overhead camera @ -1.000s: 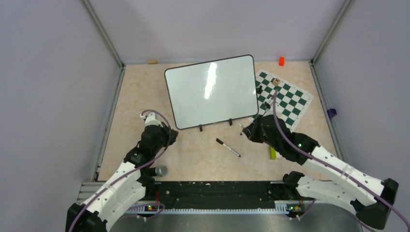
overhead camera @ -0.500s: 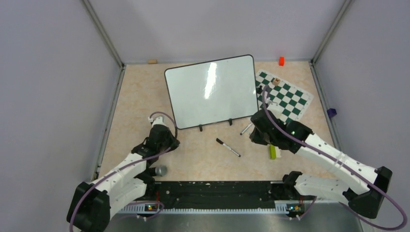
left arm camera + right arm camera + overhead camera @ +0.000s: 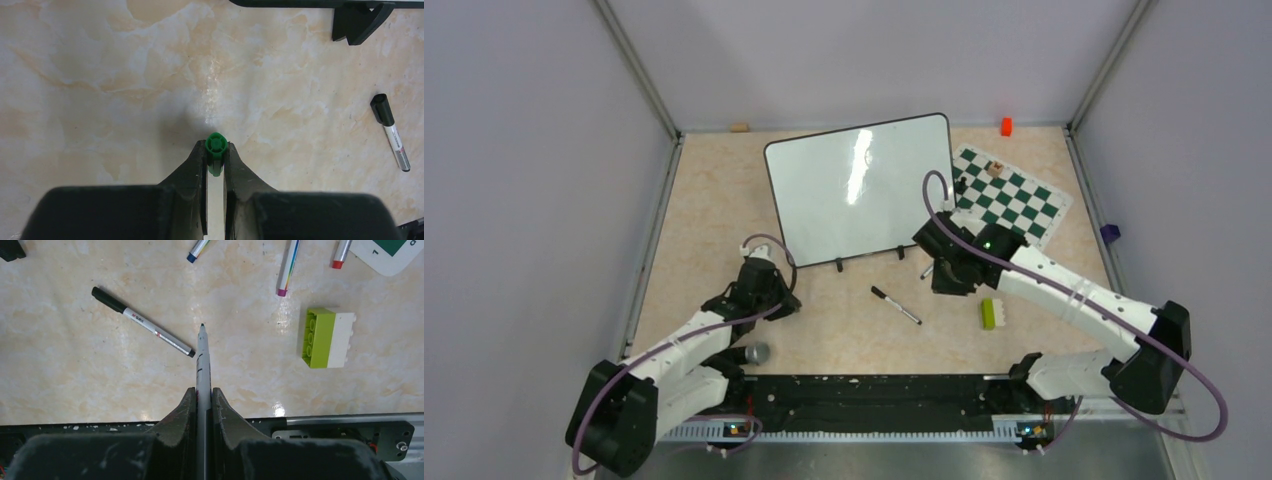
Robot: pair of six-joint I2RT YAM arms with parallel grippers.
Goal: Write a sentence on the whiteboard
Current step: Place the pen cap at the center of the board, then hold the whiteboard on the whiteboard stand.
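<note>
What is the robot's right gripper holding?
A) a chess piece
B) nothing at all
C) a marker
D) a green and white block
C: in the right wrist view the right gripper is shut on a marker, whose bare tip sticks out ahead of the fingers, while the block lies loose off to the side.

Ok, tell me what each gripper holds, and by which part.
The left gripper pinches a small green cap by its sides, at the fingertips. The right gripper clamps an uncapped marker by its barrel, tip pointing outward.
</note>
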